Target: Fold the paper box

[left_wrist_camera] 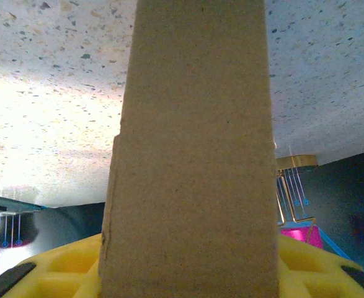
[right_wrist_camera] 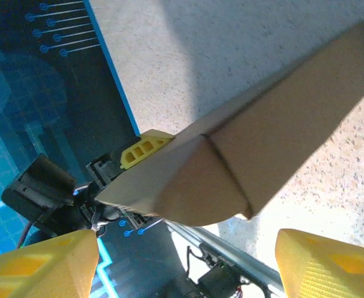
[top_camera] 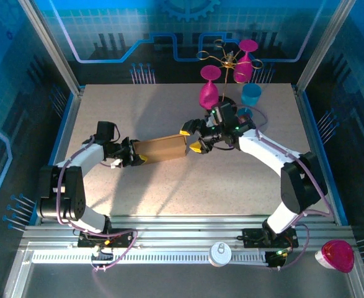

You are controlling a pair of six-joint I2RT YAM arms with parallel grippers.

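Speckled tabletop (top_camera: 144,186), around the middle: paper box (top_camera: 160,149) stretched lengthwise left to right between the arms, pinched at its left end by left gripper (top_camera: 134,159), right gripper (top_camera: 190,139) wide open just off the right end, so closest.

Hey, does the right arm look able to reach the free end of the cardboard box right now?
Probably yes. The right arm has its jaws open right beside the free end of the box, with nothing between them. The left arm holds the other end.
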